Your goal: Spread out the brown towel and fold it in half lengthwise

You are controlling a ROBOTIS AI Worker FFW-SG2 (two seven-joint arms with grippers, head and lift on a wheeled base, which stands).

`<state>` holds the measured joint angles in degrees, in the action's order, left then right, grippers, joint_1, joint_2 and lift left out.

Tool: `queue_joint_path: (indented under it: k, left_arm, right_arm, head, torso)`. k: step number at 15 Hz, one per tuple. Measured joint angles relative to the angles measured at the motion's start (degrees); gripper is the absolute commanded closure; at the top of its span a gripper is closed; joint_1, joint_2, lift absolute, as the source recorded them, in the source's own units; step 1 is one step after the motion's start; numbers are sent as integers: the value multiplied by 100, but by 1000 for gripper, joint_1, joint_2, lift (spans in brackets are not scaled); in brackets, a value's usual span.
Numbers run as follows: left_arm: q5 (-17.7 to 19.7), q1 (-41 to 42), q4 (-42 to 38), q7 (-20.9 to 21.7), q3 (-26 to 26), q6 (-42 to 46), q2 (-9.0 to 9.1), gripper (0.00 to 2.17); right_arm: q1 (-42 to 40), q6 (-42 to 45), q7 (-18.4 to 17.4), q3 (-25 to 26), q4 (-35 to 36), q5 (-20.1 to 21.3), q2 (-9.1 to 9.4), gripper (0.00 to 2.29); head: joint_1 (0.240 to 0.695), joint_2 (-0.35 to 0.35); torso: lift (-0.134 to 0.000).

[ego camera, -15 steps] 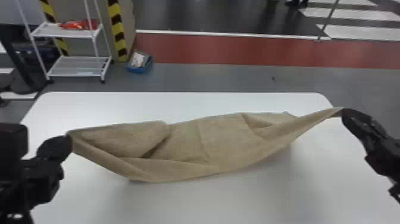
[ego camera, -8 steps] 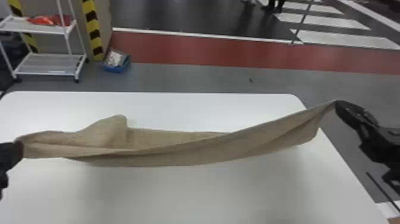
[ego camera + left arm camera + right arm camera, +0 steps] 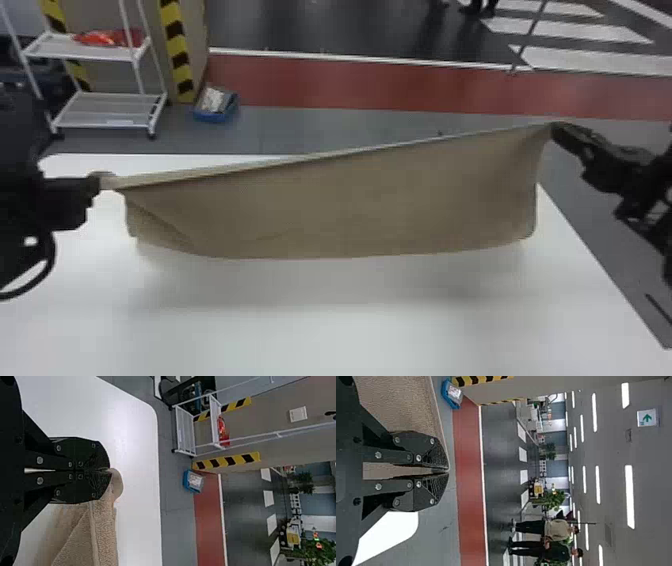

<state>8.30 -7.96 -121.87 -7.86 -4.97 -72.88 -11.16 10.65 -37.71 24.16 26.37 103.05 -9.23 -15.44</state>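
Grips one end of the upper edge of the brown towel (image 3: 340, 205) with the left tool (image 3: 99, 181). Grips the other end of that edge with the right tool (image 3: 552, 129). In the left wrist view, is clamped together at the fingertips of the left tool (image 3: 107, 471), with a small flap of cloth protruding past the tips. In the right wrist view, is likewise clamped on cloth at the fingertips of the right tool (image 3: 447, 471).

Hangs as a broad panel between both tools, stretched along the upper edge. In the head view, slopes upward from left to right along that edge. Bears a diagonal crease near the lower left corner. Casts a soft shadow on the white bench (image 3: 310, 340). Cannot be determined: contact between lower edge and bench.

Beyond the bench, extends as grey floor (image 3: 310, 130), then as a red floor strip (image 3: 375, 85). Includes, at far left, a white wire cart (image 3: 70, 119) with a red item (image 3: 102, 38) on the upper shelf. Includes, just beside the striped post (image 3: 175, 42), a blue bin (image 3: 215, 118) on the floor.
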Motion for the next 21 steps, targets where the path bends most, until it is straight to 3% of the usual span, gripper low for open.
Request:
queue_joint_path:
  k: [1, 3, 5, 7, 9, 10, 12, 15, 16, 17, 18, 21]
  left_arm:
    - [16, -433, 580, -101, 77, 282, 20, 1244]
    - [67, -1404, 1886, -250, 222, 1158, 85, 1244]
    - [139, -2280, 2822, -404, 269, 1911, 179, 1244]
    - [157, -2616, 2990, -544, 319, 2130, 226, 1244]
    - [259, -2340, 2557, -691, 339, 2065, 169, 1244]
    - [334, -1907, 2118, -729, 316, 1975, 72, 1244]
    - [394, -759, 1060, -714, 170, 1745, -50, 1244]
    - [397, 628, -104, -608, -141, 1423, -35, 1241]
    - [384, 1047, -462, -592, -212, 1311, -21, 1241]
    - [354, 1399, -772, -593, -239, 1144, -12, 1244]
    - [325, 1676, -1041, -611, -247, 917, -6, 1244]
    - [280, 2279, -1647, -724, -233, 577, 15, 1241]
  right_arm:
    - [377, 116, 0, -115, -437, 100, -72, 1028]
    - [1219, 581, 34, -397, -1432, 291, -189, 1028]
    - [2101, 1005, 54, -599, -2382, 405, -217, 1028]
    - [2626, 1251, 106, -639, -2856, 433, -222, 1028]
    - [2634, 1306, 277, -669, -2832, 364, -237, 1028]
    - [2370, 1237, 331, -697, -2564, 253, -248, 1028]
    - [1424, 970, 400, -644, -1642, -45, -248, 1028]
    - [90, 782, 595, -428, -532, -219, -226, 1028]
    - [-346, 752, 692, -315, -238, -289, -209, 1028]
    - [-769, 747, 788, -203, 13, -376, -189, 1028]
    - [-1152, 804, 893, -82, 195, -477, -172, 1028]
    - [-1953, 1066, 1202, 351, 416, -758, -144, 1028]
  head:
    - [612, -124]
    - [520, -112]
    - [451, -104]
    - [372, -101]
    - [361, -98]
    - [372, -94]
    - [454, -79]
    - [563, -71]
    - [629, -70]
    - [663, -72]
    - [690, -74]
    - [695, -105]
  torso:
    - [-125]
    - [-125]
    - [-125]
    - [-125]
    - [-125]
    - [-125]
    - [-125]
    - [-125]
    - [-125]
    - [-125]
    - [-125]
    - [-125]
